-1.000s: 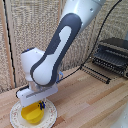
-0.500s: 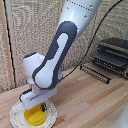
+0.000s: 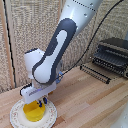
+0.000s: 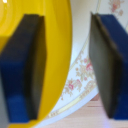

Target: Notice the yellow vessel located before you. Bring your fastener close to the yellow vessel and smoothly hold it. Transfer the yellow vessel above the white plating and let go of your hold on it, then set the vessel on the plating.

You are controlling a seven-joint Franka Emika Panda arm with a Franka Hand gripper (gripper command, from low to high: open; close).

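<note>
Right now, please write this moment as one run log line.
tool: open, straddling bowl rim | yellow bowl: on white plate | release: appears done

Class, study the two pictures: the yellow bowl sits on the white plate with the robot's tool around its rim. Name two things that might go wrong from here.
1. The tool stands open, one finger inside the yellow bowl and one outside; lifting at a slant may snag the wall and tip it.
2. The bowl seems roughly centred on the white plate, but a nudge might slide it toward the rim.
</note>
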